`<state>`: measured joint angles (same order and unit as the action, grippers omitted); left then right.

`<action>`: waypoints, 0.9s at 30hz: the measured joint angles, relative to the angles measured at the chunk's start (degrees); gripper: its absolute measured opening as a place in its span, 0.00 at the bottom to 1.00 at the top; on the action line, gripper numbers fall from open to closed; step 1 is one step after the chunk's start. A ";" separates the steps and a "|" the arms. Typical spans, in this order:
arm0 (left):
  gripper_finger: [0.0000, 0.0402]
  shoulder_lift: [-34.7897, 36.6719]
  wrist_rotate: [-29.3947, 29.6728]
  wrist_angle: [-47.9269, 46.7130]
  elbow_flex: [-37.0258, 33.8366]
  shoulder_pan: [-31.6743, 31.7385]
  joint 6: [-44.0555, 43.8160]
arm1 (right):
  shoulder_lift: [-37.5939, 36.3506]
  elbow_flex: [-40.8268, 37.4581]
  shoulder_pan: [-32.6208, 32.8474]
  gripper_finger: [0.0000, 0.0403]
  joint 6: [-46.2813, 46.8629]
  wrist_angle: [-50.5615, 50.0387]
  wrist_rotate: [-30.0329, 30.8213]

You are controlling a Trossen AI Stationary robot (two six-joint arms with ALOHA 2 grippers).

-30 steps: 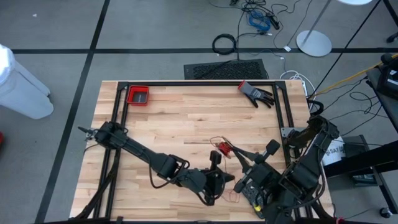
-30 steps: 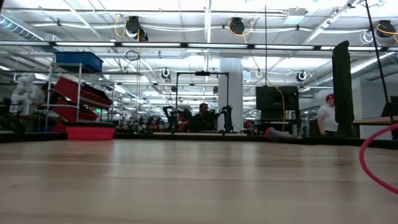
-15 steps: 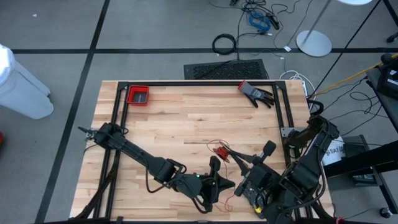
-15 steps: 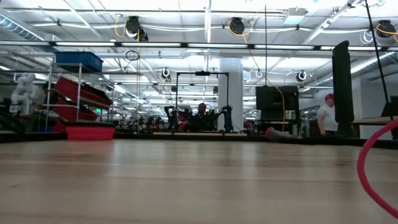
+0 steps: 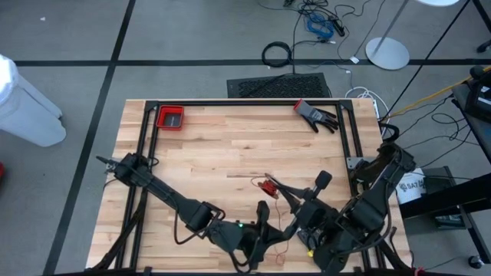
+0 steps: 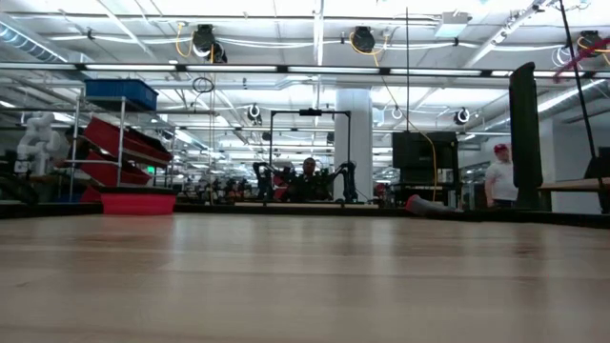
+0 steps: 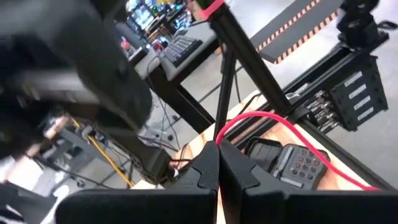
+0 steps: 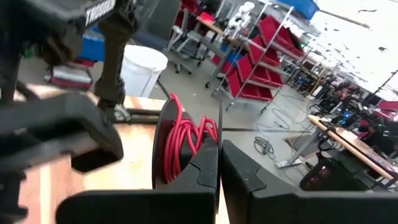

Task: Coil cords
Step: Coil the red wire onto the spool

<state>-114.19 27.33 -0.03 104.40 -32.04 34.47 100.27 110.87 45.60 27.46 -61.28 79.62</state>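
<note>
Right gripper (image 5: 270, 186) clamped on the red cord (image 5: 266, 185) coil, lifted near the table's (image 5: 222, 146) front edge. Left gripper (image 5: 263, 208) pinches the cord too; I see the strand running from it toward the front edge.

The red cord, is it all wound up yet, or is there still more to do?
Partly. Several loops of the red cord already sit bunched together at the right gripper, which is shut on them. The left gripper is shut on a loose stretch of the same cord, seen curving away from its tips. In the high view a thin strand still runs between the two grippers, so that slack is left to wind in.
</note>
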 joint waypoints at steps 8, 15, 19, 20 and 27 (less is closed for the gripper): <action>0.00 0.08 2.79 0.11 0.00 -2.43 6.84 | 0.11 -0.02 -2.22 0.00 0.22 -0.74 -8.22; 0.00 0.85 3.39 -1.00 0.00 -2.77 6.37 | 0.01 -0.02 -1.67 0.00 -0.84 -0.55 -8.33; 0.00 0.85 3.13 -4.44 0.00 -2.91 5.29 | -0.66 -0.02 -0.12 0.00 -1.85 0.49 -6.41; 0.01 0.85 3.08 -4.91 0.00 -2.93 4.61 | -0.99 -0.02 0.46 0.00 -1.95 0.66 -6.15; 0.17 0.85 -2.58 -8.82 0.00 -2.81 2.61 | -2.71 -0.02 4.26 0.00 -2.02 1.12 -5.14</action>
<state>-113.34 24.75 -8.86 104.40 -34.85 37.08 97.56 110.85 49.86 25.45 -60.16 74.48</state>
